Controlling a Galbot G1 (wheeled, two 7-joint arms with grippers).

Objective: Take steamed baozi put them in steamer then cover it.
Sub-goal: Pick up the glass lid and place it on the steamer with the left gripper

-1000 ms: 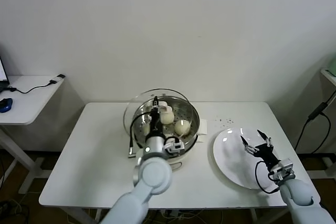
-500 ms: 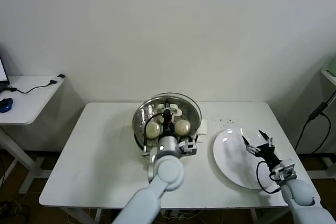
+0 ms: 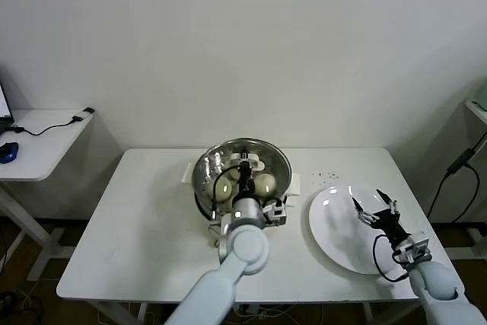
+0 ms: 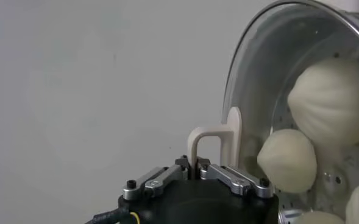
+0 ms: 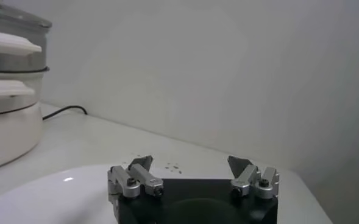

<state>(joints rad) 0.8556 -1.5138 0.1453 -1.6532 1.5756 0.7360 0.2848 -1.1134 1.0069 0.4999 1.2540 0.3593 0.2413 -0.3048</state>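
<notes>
The steamer stands mid-table on its cream base. My left gripper is shut on the cream handle of the glass cover and holds it over the steamer's mouth, covering it. I cannot tell whether it rests on the rim. Baozi show through the glass. In the left wrist view the cover is ahead of my left gripper, with baozi behind it on the perforated floor. My right gripper hangs open and empty over the white plate.
The plate lies at the table's right. Dark crumbs dot the table behind it. White handles stick out at the steamer's sides. A side desk stands at far left. The right wrist view shows the steamer and its cable.
My left gripper has carried the cover rightward from mostly over the steamer's mouth to squarely over it and lowered it a little. The right gripper has hardly moved.
</notes>
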